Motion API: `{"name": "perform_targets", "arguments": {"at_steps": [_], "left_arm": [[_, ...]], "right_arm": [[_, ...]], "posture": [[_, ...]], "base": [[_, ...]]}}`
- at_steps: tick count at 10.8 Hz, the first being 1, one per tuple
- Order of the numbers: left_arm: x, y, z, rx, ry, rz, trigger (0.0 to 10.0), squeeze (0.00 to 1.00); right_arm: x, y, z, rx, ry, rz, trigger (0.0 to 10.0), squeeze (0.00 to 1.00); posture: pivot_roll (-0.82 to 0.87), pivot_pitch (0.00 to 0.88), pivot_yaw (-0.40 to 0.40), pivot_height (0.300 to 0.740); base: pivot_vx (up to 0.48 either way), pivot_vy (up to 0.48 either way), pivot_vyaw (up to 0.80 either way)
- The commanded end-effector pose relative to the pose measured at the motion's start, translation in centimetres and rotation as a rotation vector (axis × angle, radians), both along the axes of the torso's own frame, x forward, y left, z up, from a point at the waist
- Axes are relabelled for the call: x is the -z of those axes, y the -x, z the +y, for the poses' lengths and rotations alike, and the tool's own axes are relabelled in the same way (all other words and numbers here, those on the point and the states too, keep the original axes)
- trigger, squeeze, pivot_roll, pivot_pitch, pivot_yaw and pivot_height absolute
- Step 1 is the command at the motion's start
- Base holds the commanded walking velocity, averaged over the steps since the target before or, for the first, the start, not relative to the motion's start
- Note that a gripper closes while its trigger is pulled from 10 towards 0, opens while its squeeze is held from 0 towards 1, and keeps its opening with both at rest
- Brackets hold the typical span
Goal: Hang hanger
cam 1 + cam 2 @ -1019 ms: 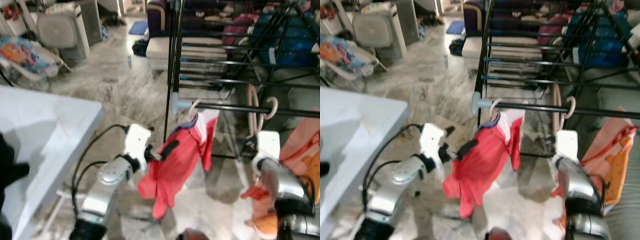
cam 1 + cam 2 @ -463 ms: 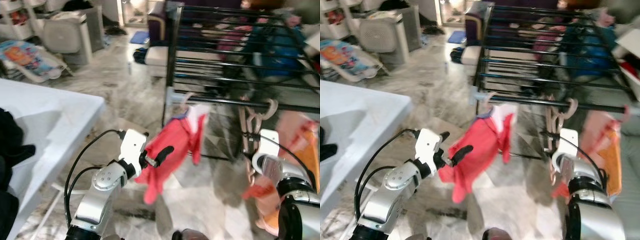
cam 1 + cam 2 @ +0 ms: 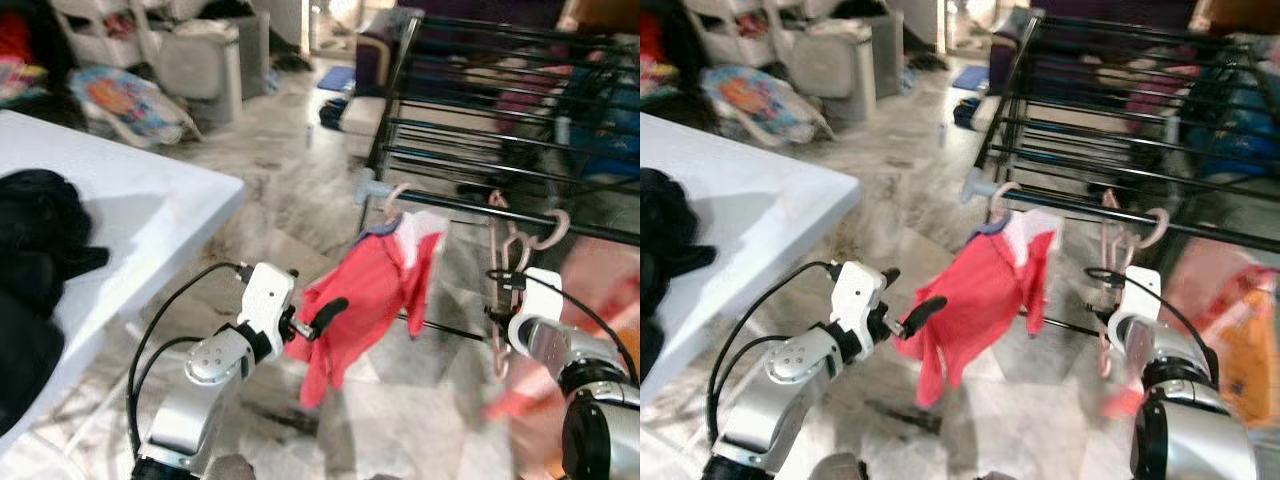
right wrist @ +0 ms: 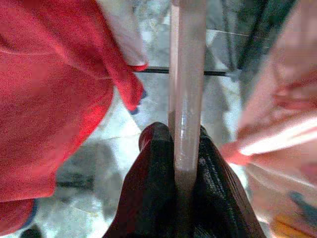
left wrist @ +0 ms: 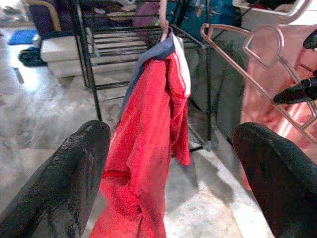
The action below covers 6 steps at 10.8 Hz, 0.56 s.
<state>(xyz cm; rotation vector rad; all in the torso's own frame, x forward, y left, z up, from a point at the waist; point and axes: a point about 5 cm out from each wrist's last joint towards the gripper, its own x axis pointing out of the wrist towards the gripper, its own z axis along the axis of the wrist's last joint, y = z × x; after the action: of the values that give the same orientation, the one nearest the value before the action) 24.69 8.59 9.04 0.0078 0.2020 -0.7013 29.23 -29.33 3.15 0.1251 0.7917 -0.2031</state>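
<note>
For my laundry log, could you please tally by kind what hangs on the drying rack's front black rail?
Red shirt on its pale pink plastic hanger: 1
Empty pale pink plastic hanger: 1, clamped in the right pincer
Total: 2; the blurred orange cloth is not counted.

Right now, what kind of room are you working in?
Probably a lived-in home's laundry or drying area. A black metal drying rack carries a red garment on a hanger, a white table holds a pile of dark clothes, and household clutter lines the marble floor.
</note>
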Motion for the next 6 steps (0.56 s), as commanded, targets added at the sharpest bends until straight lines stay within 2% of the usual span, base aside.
{"name": "perform_targets", "arguments": {"at_steps": [1,2,3,4,5,6], "left_arm": [[-0.6,-0.2,-0.1,0.007,-0.004,-0.019,10.0,0.0],[-0.6,-0.2,-0.2,0.011,-0.004,-0.018,10.0,0.0],[-0.5,-0.1,-0.2,0.014,-0.006,-0.016,10.0,0.0],[-0.5,-0.1,-0.2,0.015,-0.007,-0.015,10.0,0.0],[-0.5,-0.2,-0.3,0.018,-0.01,-0.014,10.0,0.0],[-0.5,-0.3,-0.3,0.02,-0.014,-0.011,10.0,0.0]], "right_arm": [[1.4,1.2,0.2,0.014,-0.016,0.068,10.0,0.0],[1.4,1.3,0.0,0.031,-0.019,0.06,10.0,0.0],[1.4,1.4,-0.2,0.035,-0.004,0.053,10.0,1.0],[1.4,1.4,-0.4,0.041,0.023,0.046,10.0,1.0],[0.8,1.0,-0.9,0.048,0.092,0.005,10.0,1.0],[0.2,0.5,-0.9,0.027,0.117,-0.043,10.0,1.0]], "posture": [[0.02,0.005,-0.051,0.74],[0.01,0.004,-0.048,0.74],[0.01,0.004,-0.048,0.74],[0.01,0.004,-0.048,0.74],[0.01,0.0,-0.047,0.74],[0.01,0.0,-0.044,0.74]], "base": [[0.0,0.0,0.0],[0.0,0.0,0.0],[0.0,0.0,0.0],[0.0,0.0,0.0],[0.0,0.0,0.0],[0.0,0.0,0.0]]}}
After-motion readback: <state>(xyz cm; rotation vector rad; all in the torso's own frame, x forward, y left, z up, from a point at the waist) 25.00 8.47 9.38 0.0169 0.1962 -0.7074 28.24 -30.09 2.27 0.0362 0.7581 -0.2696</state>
